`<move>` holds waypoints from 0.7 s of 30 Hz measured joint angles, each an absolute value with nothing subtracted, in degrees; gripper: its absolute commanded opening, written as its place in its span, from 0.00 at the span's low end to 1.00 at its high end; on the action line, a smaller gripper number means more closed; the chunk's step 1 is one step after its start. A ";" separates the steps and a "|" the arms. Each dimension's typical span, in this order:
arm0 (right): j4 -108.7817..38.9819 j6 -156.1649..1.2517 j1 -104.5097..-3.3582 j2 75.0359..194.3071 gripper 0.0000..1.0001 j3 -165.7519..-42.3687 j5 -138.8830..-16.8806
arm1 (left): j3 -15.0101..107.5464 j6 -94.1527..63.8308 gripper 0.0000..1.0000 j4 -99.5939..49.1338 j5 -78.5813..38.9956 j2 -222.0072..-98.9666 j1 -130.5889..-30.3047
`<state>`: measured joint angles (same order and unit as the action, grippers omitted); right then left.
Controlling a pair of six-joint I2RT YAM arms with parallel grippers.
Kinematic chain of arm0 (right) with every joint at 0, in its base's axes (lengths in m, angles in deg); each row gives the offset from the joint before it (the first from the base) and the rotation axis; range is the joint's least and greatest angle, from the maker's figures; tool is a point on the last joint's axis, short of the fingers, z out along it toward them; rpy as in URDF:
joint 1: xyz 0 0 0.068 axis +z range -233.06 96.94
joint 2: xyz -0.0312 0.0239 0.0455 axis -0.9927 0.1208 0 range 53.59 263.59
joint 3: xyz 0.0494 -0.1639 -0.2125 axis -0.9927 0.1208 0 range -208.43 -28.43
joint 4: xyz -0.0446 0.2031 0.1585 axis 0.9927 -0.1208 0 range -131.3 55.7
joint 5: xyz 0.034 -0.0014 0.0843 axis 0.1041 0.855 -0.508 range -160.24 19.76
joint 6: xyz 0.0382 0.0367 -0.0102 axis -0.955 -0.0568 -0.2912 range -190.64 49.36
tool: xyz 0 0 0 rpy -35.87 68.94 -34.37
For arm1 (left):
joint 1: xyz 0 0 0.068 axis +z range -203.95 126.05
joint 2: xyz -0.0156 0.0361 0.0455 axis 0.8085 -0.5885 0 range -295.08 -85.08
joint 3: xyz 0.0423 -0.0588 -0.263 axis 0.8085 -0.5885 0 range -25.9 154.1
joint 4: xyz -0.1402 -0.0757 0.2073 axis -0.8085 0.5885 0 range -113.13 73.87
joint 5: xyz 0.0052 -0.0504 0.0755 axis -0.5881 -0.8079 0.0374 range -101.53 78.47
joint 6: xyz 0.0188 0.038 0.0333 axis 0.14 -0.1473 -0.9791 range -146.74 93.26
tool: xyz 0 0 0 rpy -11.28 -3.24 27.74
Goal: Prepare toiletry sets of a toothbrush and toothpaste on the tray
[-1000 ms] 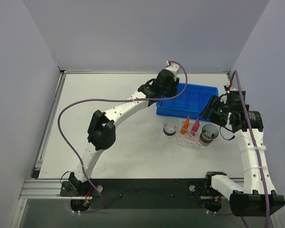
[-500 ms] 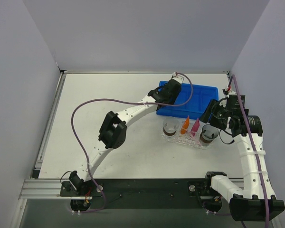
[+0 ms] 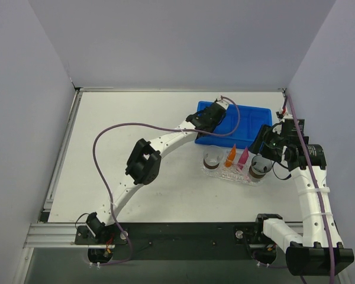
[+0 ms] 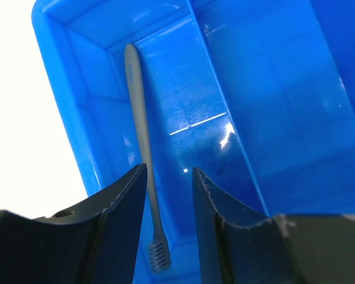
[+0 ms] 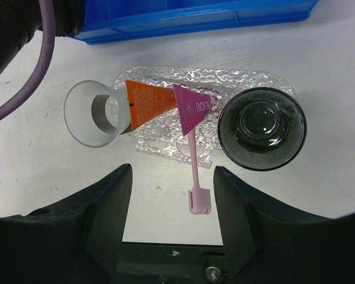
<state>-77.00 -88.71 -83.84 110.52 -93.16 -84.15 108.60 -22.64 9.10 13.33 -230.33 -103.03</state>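
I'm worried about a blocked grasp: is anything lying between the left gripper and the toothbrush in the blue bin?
Nothing visible does. The toothbrush lies alone on the floor of a blue bin compartment, with the left gripper open above it. It lies near the compartment's side wall, which might crowd one finger.

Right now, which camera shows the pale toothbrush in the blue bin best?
The left wrist view: the toothbrush lies whole along the wall of the blue bin, bristles nearest the camera. In the top external view the left gripper hides it. The right wrist view shows only the bin's outer side.
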 measured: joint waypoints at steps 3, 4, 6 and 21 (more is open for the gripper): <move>-76.87 -88.47 -84.03 110.52 0.53 -92.78 -84.04 | 109.93 -24.13 0.47 9.47 13.99 -231.38 -103.03; -76.85 -88.42 -84.19 110.52 0.53 -92.67 -83.96 | 110.23 -24.61 0.47 9.50 14.20 -231.66 -103.03; -76.81 -88.31 -84.45 110.52 0.53 -92.50 -83.80 | 110.87 -25.86 0.47 9.52 14.66 -232.19 -103.03; -76.00 -86.81 -85.52 110.82 0.55 -91.45 -82.36 | 112.49 -36.28 0.45 9.45 18.03 -234.77 -103.29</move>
